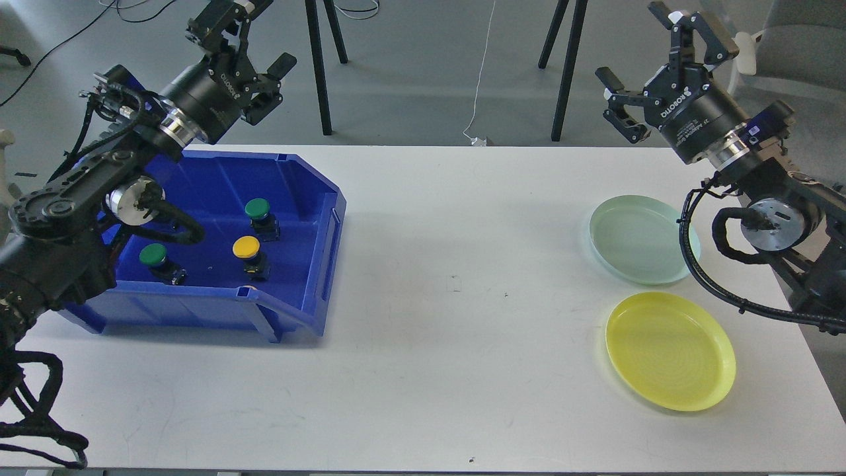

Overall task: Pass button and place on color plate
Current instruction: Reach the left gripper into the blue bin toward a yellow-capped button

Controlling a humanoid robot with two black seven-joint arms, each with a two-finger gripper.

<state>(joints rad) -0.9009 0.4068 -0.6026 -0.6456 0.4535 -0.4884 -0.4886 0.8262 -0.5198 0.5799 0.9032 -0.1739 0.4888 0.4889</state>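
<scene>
White table [423,370] fills the low part of the picture, closest to the camera. Four buttons sit inside a blue bin [310,198] on the left side of the frame, one mostly hidden behind the left arm. One yellow button [246,248] is near the middle of the bin. One green button [257,209] is just above it, a bit farther back. The other green button [153,255] is to the left, close to the dark arm. These three stand apart from each other, caps up.

On the right side of the frame lie two plates. A yellow plate [671,351] is lower down, and a pale green plate [638,239] is just above it. They lie very close together, and both look bare.

Up in the upper left, the left gripper [254,39] hangs above the back of the bin, its two fingers spread wide with nothing between them. In the upper right, the right gripper [651,59] hangs above the far table edge, fingers also spread wide and holding nothing. Black stand legs [320,73] rise from the grey floor behind the table.
</scene>
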